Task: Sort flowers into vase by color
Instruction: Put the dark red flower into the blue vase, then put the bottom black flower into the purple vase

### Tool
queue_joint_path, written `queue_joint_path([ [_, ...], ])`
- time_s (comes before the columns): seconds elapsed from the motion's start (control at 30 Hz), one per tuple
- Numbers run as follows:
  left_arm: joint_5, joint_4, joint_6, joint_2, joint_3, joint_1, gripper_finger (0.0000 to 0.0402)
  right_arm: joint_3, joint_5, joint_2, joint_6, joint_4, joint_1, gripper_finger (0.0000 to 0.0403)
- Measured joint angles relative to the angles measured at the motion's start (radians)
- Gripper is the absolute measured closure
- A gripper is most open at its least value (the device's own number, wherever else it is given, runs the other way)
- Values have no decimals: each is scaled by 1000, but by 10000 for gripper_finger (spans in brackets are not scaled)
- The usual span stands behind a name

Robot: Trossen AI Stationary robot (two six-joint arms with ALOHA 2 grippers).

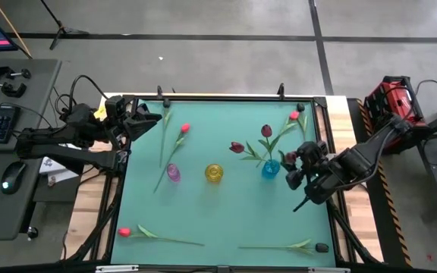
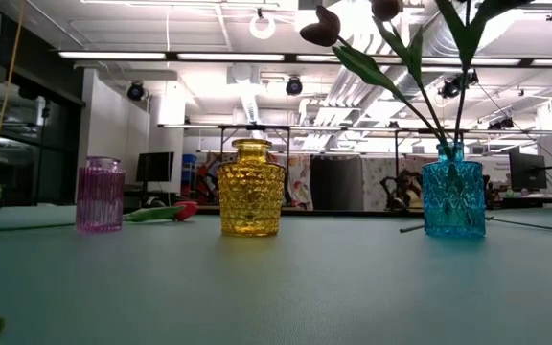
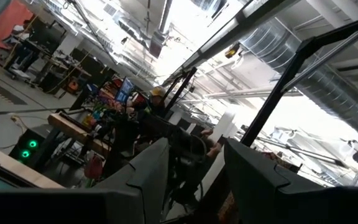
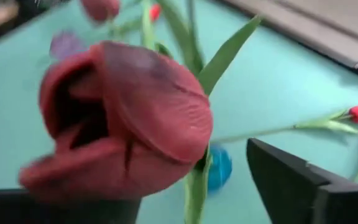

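A blue vase [image 1: 271, 169] stands right of the mat's centre and holds maroon tulips [image 1: 266, 131] by their stems. My right gripper [image 1: 290, 164] hangs open just right of the vase. A maroon head [image 4: 123, 118] fills the right wrist view close in front of the fingers, and its stem runs down toward the blue vase [image 4: 219, 167]. A yellow vase [image 1: 214, 173] and a pink vase [image 1: 173, 173] stand to the left. Red-pink tulips [image 1: 184, 129] lie flat on the mat. My left gripper [image 1: 149, 120] waits open at the far left, pointing roughly sideways. My right gripper stands open beside the maroon head [image 4: 166, 143]. The head shows right over one finger [image 4: 55, 208], well apart from the other finger [image 4: 291, 180]. I cannot tell whether the finger touches it.
Another red-pink tulip [image 1: 293, 116] lies at the far right. One more [image 1: 124, 231] lies near the front left. A dark-headed flower [image 1: 321, 247] lies at the front right. The black frame [image 1: 226, 98] borders the mat. In the low view the leaves [image 2: 391, 67] rise above the blue vase [image 2: 453, 201].
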Motion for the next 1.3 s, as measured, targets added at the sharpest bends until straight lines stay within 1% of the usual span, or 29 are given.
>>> queue_joint_path([
  [0.1, 0, 0, 0, 0, 0, 0, 257, 40, -116, 0, -58, -20, 0, 111],
  [0.23, 0, 0, 0, 0, 0, 0, 257, 90, -271, 0, -129, -32, 0, 89],
  [0.4, 0, 0, 0, 0, 0, 0, 257, 129, -418, 0, -174, -36, 0, 87],
  [0.5, 0, 0, 0, 0, 0, 0, 257, 142, -485, 0, -174, -40, 0, 86],
  [0.7, 0, 0, 0, 0, 0, 0, 257, 146, -686, 0, -154, -43, 6, 86],
  [0.83, 0, 0, 0, 0, 0, 0, 257, 146, -746, 0, -107, -43, 33, 87],
  [0.93, 0, 0, 0, 0, 0, 0, 257, 145, -751, 0, -54, -38, 72, 87],
  [1.03, 0, 0, 0, 0, 0, 0, 257, 120, -755, -1, 3, 16, 123, 87],
  [1.17, 0, 0, 1, 0, 0, 0, 257, 47, -755, -1, 83, 175, 201, 87],
  [1.3, 0, 0, 0, 0, 0, 0, 257, -94, -755, 12, 167, 448, 273, 87],
])
